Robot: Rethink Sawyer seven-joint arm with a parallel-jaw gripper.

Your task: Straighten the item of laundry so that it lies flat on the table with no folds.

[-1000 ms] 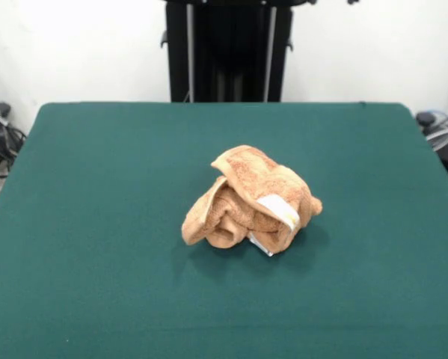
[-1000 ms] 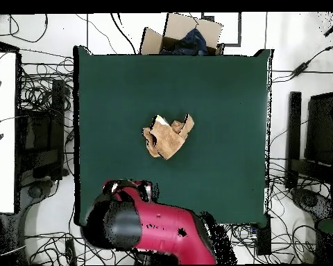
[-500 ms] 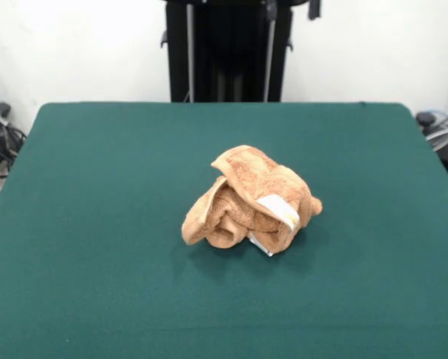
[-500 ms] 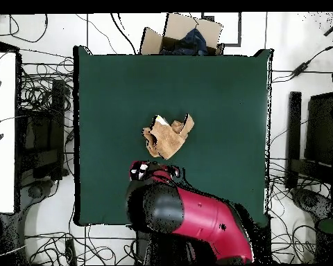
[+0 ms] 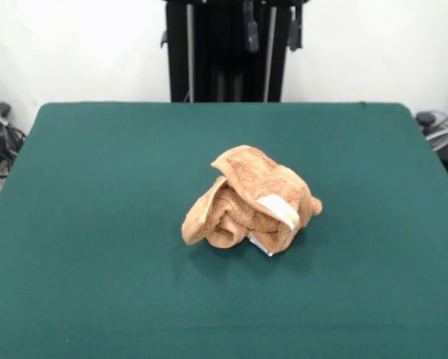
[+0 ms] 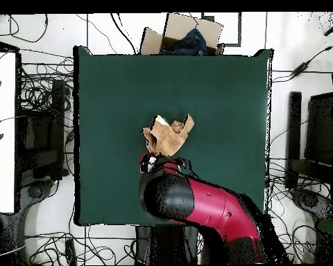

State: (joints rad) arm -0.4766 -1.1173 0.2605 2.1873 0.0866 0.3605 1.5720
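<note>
One arm (image 6: 197, 208) reaching over table (image 5: 96, 187), beside crumpled towel (image 5: 250, 200)

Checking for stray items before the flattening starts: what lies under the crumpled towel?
Only the green table shows around the towel, which sits bunched in a heap with its white label facing out. Its folds cover whatever is beneath, so nothing there can be confirmed.

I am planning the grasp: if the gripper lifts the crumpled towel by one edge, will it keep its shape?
Probably not. The towel lies in soft bunched folds, so it would likely droop and unfold. Its terry surface suggests good grip, and it looks light.
</note>
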